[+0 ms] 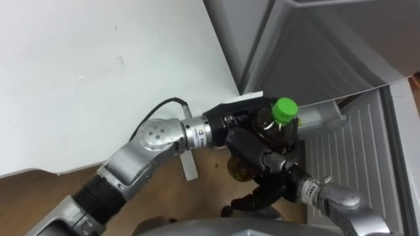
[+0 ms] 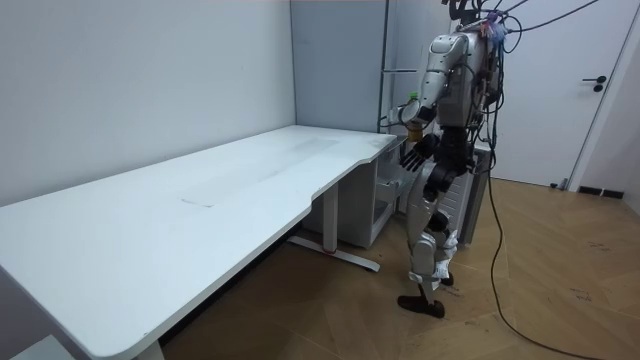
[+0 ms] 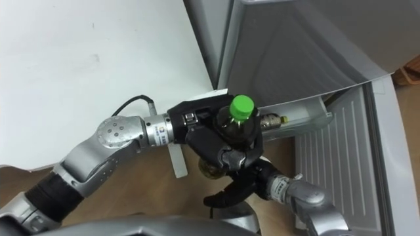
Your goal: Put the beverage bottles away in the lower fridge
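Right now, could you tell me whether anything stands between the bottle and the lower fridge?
Nothing visible does. The left hand holds the bottle right beside the open door and its shelf. The right hand hangs open below the bottle, not across its path.

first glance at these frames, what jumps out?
The bright green cap of a dark bottle draws the eye first. The left hand grips the bottle upright, just off the corner of the white table. Right below it, the right hand hangs with its fingers spread. The grey fridge stands at the upper right, its ribbed white inside showing.
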{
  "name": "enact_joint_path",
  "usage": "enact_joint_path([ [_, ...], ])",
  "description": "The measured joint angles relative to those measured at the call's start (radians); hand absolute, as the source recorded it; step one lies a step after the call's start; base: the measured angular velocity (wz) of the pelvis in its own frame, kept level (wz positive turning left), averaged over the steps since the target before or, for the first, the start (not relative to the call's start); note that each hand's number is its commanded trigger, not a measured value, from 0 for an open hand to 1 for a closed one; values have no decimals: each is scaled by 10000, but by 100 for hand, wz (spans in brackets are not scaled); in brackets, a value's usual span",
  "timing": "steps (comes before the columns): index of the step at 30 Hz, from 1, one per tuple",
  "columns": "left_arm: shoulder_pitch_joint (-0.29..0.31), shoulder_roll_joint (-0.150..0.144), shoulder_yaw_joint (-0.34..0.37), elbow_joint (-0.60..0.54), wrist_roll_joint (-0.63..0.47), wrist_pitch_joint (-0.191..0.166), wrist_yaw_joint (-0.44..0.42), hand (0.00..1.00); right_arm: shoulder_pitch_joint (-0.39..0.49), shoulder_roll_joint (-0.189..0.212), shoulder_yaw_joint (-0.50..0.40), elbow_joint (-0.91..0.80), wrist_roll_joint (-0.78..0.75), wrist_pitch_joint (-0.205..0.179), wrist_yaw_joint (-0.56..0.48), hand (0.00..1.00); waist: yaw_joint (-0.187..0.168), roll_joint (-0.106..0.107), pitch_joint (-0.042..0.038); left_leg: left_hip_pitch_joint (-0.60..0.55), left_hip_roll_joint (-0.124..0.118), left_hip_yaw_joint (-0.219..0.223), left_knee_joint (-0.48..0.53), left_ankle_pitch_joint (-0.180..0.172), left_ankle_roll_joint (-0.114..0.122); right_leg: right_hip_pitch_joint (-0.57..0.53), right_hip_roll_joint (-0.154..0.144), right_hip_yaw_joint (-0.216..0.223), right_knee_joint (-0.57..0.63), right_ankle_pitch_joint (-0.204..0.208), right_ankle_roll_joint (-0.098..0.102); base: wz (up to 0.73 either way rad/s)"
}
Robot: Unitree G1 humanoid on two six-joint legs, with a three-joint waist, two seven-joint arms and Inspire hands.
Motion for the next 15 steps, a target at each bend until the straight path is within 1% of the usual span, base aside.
enact_joint_path([
  [4, 0, -26, -58, 505, 3, -186, -64, 100, -26, 54, -12, 2, 503, -2, 113, 0, 9, 4, 5, -38, 46, 1, 57, -40, -4, -32, 28, 30, 98, 2, -2, 0],
  [5, 0, -24, -113, 685, 4, -185, -61, 100, -34, 92, -16, 3, 651, -2, 133, 0, 1, 8, 4, -56, 112, 7, 75, -46, -6, -47, 42, 50, 108, 4, -5, -3],
  [10, 0, -15, -252, 1130, 8, -199, -7, 100, -52, 219, 4, 3, 1386, -3, 158, 0, -14, 112, 10, -220, 92, 40, 157, -51, -8, -179, 87, 94, 109, 15, -24, -1],
  [15, -4, 8, -296, 1221, 10, -205, 87, 100, -57, 236, 367, 30, 2470, 3, 211, 0, -23, 130, 3, -218, 108, 92, 102, -55, -23, -175, 109, 84, 34, 15, -26, 0],
])
